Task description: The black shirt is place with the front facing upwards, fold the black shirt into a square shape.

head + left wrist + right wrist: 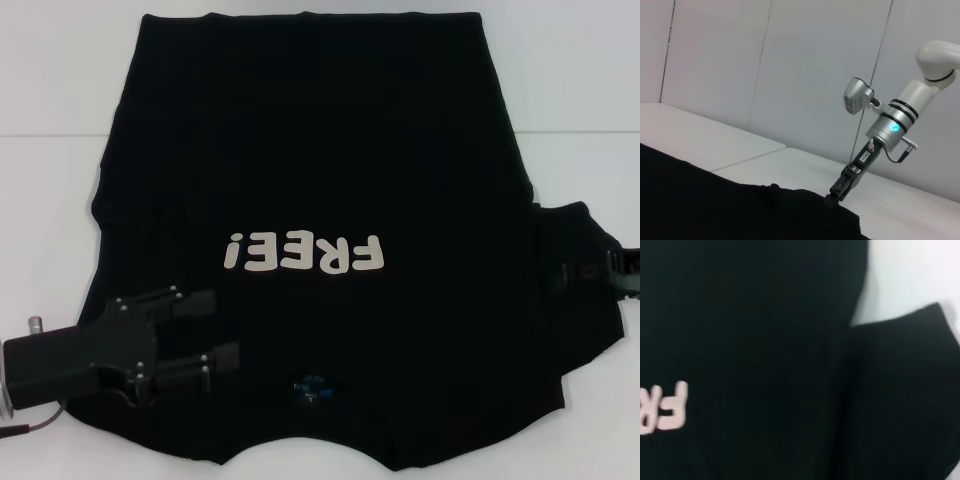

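Head view shows the shirt spread flat, front up, over most of the white table. Its hem lies toward 12 o'clock and its collar toward 6 o'clock, nearest the robot, so the cream "FREE!" lettering reads upside down at the centre. A small blue neck label sits just inside the collar, at 6 o'clock from the lettering. One sleeve spreads out toward 3 o'clock; the sleeve at 9 o'clock is folded in.

At about 8 o'clock of the shirt, the left gripper is over the shoulder area with its two black fingers pointing toward 3 o'clock. They stand apart with a strip of black cloth showing between them; whether they touch the cloth cannot be told.

At 3 o'clock, the right gripper reaches in over the outer edge of the spread sleeve. Its fingers merge with the dark cloth, so I cannot tell how they stand. Left wrist view shows that gripper far off, its tip down at the cloth's raised edge, with the shirt lying dark across the table. Right wrist view shows the shirt, the sleeve and the first letters of the print.
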Available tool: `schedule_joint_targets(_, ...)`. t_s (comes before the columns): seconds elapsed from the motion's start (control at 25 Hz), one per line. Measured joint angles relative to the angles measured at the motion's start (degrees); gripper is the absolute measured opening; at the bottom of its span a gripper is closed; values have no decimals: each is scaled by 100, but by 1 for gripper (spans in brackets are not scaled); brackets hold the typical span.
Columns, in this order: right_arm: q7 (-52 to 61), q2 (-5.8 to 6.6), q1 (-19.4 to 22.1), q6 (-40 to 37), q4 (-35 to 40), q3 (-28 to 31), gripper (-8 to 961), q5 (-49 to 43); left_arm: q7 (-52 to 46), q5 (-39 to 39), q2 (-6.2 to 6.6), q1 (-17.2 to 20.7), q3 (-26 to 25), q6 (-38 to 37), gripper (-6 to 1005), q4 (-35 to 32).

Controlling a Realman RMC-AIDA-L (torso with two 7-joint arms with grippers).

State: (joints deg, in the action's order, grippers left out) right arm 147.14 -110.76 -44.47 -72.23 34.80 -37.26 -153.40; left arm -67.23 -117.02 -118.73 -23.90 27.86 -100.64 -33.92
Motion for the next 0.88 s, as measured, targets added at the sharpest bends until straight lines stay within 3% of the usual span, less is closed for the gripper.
schedule_joint_targets(0.6,-68,64,69,-10,-34,-95,938,160,0,23,0,-34,0,0,778,0)
schedule_joint_targets(0.88,-55,82,69,-10,-54,-190,666,138,0,23,7,-39,-7,-16,777,-3)
